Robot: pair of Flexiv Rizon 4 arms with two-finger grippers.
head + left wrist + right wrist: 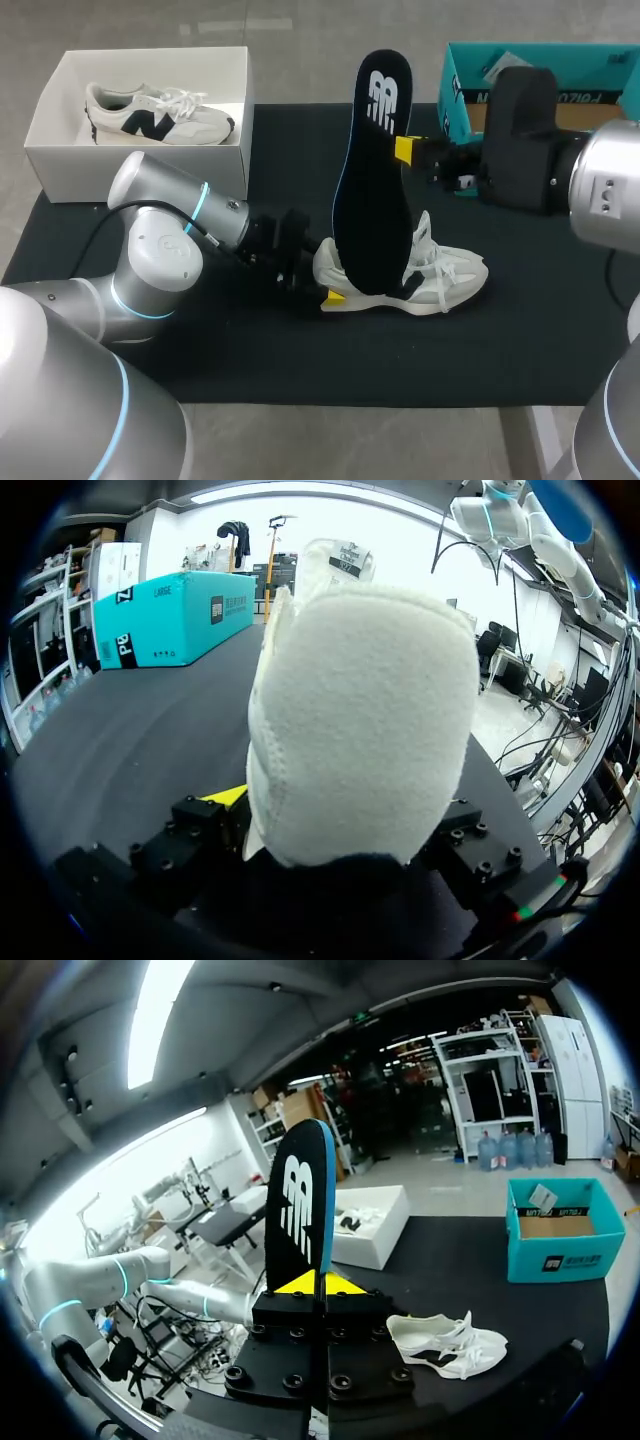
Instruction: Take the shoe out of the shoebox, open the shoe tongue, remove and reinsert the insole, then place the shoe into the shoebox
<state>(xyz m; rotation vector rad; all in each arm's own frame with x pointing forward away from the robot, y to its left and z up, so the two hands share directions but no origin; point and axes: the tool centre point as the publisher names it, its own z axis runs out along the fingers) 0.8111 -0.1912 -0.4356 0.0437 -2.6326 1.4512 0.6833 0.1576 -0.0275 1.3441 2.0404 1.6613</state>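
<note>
A white shoe [445, 280] lies on its sole in the middle of the black mat [520, 350]. My left gripper [326, 282] holds it by the heel. In the left wrist view the padded heel [360, 720] fills the gap between the fingers. A black insole [375, 200] stands nearly upright over the shoe, logo end up. Its lower end overlaps the shoe's opening; whether it is inside I cannot tell. My right gripper [405, 150] is shut on the insole's edge. The right wrist view shows its yellow tips [320, 1282] pinching the insole [300, 1200], with the shoe [445, 1345] lower down beside them.
A white shoebox [60, 150] at the back left holds a second white shoe [150, 115]. A teal box [460, 100] stands at the back right behind my right arm. Bare mat lies in front of the shoe and to its right.
</note>
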